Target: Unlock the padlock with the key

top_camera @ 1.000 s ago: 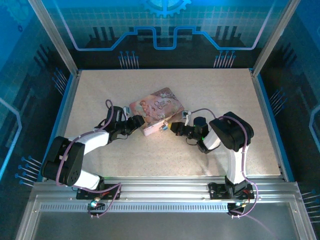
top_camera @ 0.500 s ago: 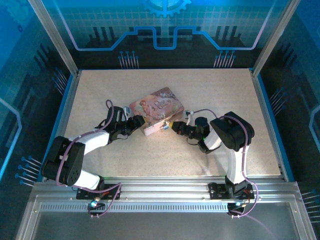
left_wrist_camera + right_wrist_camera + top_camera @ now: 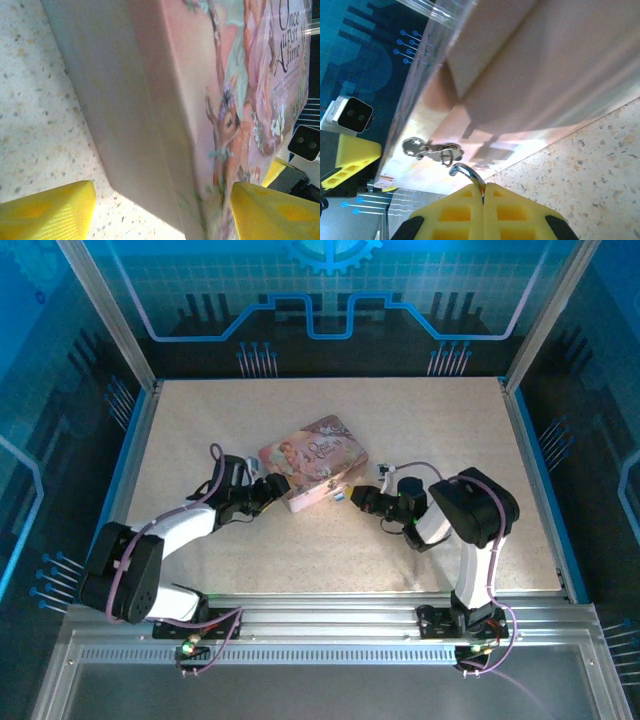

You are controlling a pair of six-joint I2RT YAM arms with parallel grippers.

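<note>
left jaws open, astride tin (image 3: 135, 100) corner | right jaws closed on thin silvery padlock shackle | padlock (image 3: 340, 496) off tin's latch, in right jaws | probably tiny, light, hard, slippery: steady its body

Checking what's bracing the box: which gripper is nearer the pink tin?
Left. The fingers of the left gripper straddle a corner of the tin; the right gripper sits just off its right side, apart.

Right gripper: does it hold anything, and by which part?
The padlock, by its thin silvery shackle; the right gripper pinches one end, the curved tip sticks out.
</note>
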